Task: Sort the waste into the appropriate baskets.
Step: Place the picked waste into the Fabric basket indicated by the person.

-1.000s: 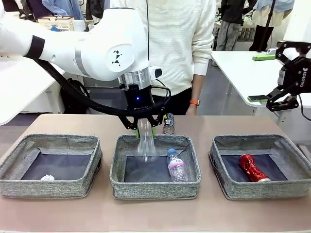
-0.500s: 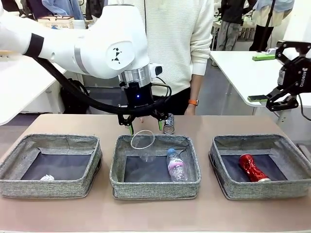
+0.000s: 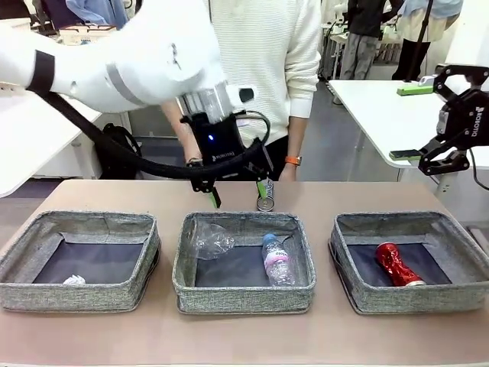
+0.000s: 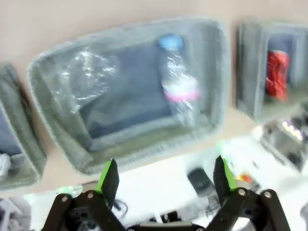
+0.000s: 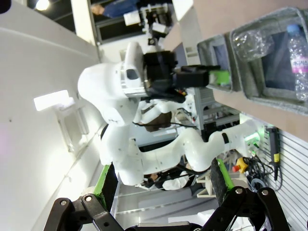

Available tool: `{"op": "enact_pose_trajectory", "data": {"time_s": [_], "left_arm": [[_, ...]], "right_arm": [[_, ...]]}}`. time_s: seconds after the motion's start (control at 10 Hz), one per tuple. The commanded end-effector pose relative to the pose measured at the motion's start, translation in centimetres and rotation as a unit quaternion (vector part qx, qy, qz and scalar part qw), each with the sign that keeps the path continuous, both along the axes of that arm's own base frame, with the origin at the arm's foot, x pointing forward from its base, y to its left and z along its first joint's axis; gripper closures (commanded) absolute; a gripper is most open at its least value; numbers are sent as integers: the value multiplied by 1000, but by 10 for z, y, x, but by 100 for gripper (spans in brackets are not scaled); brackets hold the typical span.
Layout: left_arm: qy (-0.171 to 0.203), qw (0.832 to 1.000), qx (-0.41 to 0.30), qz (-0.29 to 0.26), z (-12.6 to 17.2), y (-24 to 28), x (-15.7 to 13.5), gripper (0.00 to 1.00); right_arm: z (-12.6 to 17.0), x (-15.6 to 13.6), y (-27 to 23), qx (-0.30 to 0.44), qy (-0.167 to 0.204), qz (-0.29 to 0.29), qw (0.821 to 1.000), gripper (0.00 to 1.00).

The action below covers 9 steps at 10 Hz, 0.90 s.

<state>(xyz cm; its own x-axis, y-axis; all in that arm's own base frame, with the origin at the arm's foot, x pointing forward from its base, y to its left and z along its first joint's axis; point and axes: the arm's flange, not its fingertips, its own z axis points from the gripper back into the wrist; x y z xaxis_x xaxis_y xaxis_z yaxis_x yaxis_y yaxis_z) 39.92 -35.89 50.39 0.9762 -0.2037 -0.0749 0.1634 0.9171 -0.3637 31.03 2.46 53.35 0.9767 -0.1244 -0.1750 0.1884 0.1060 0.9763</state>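
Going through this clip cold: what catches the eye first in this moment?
The big white left arm dominates, its open left gripper hanging empty above the middle basket. In that basket a clear plastic cup lies on its side at the left, beside a pink-labelled bottle. The red crushed can glows in the right basket, and a dark can lies on the table behind the middle one.

The cup point(image 3: 213, 241) and bottle point(image 3: 278, 260) lie in the middle basket point(image 3: 244, 294), the can point(image 3: 265, 200) behind it.
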Motion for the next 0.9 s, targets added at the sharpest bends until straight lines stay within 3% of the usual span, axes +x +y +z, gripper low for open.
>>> {"op": "enact_pose_trajectory", "data": {"time_s": [0.0, 0.1, 0.3, 0.4, 0.8], "left_arm": [[94, 982, -91, -135, 43, 66, 5, 0], [110, 962, -151, -201, 62, 93, 7, 0], [75, 937, -268, -212, 80, 151, 7, 0], [30, 936, -322, -141, 82, 185, 1, 0], [-57, 895, -443, 7, 71, 296, -36, 0]], "right_arm": [[3, 0, 1, 11, -5, 0, 1000, 0], [3, 0, 1, 11, -5, 0, 1000, 0], [3, 0, 1, 11, -5, 0, 1000, 0], [3, 0, 1, 11, -5, 0, 1000, 0], [3, 0, 1, 11, -5, 0, 1000, 0]]}}
